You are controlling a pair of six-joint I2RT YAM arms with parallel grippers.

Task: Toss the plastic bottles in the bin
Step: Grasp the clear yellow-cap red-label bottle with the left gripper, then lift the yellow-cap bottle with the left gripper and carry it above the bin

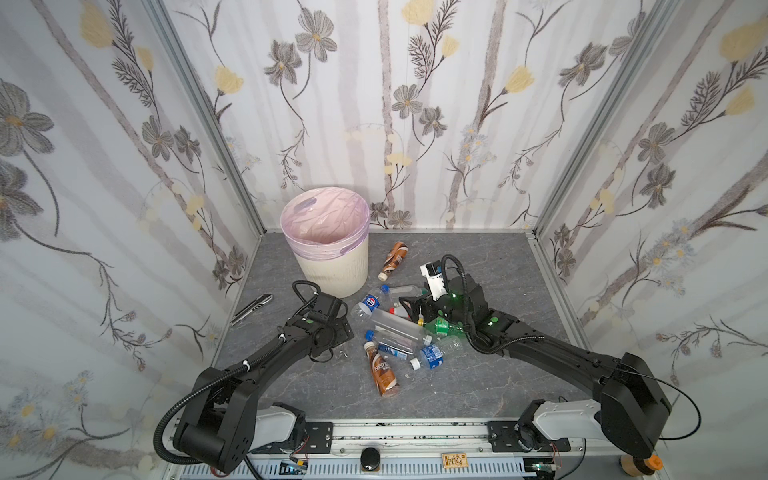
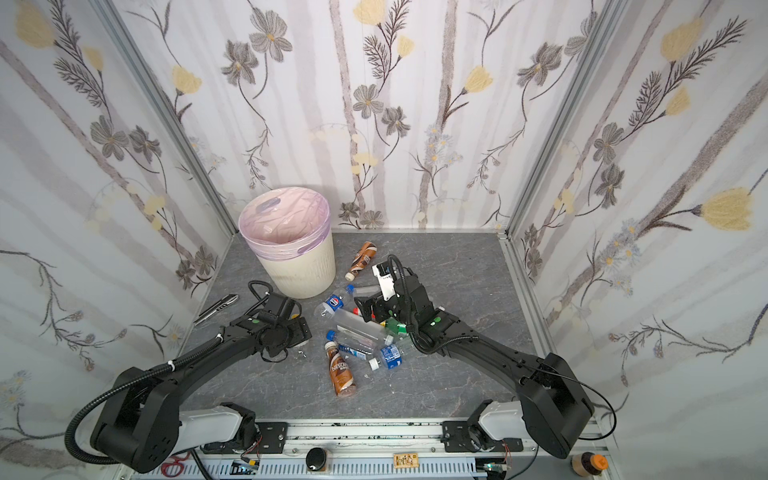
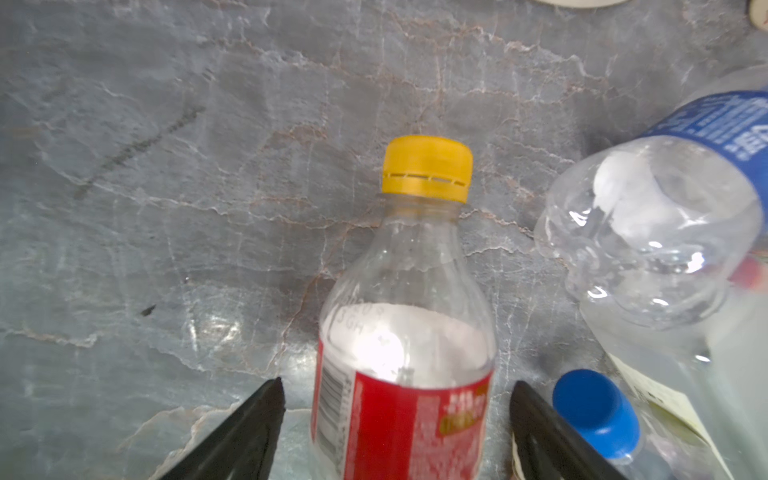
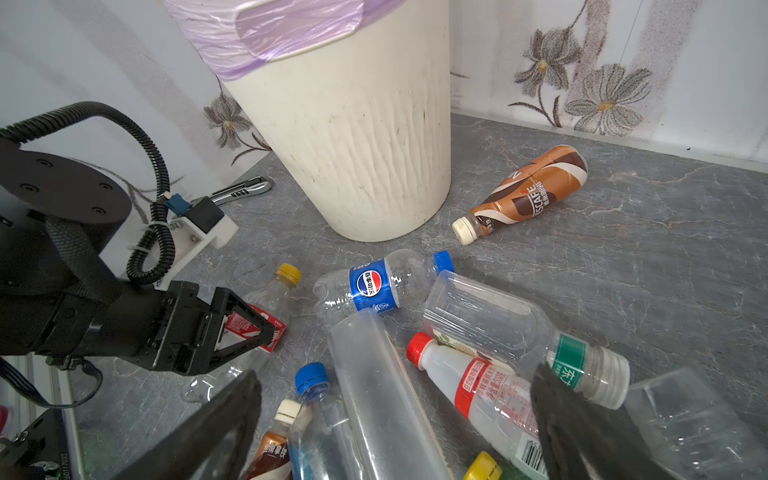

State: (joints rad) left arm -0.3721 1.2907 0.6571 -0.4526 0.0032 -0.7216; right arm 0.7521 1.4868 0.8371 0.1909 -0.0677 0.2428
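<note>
Near the bin (image 1: 337, 270), on the grey table (image 1: 498, 374), the left gripper (image 3: 397, 384) straddles a lying yellow-capped, red-labelled bottle (image 3: 409, 291), jaws apart and clear of it; the right gripper (image 4: 395, 374) hangs spread above the other bottles (image 1: 395, 326).

The grey, marble-veined tabletop (image 1: 498, 386) carries everything here. At its back left a round cream-white plastic bin lined with a pale lilac bag (image 1: 336, 270) stands upright. Just right of it a brown coffee-labelled plastic bottle with a cream cap (image 1: 394, 258) lies alone. A loose heap of clear plastic bottles (image 1: 395, 328) lies mid-table, several touching or crossing. Among them are a blue-labelled cola bottle (image 1: 369, 304), a green bottle (image 1: 446, 327) and a yellow-capped, red-labelled bottle (image 3: 405, 332). A second brown coffee bottle (image 1: 382, 372) lies at the heap's near edge. A silver-and-black utility knife (image 1: 252, 308) lies by the left wall.
</note>
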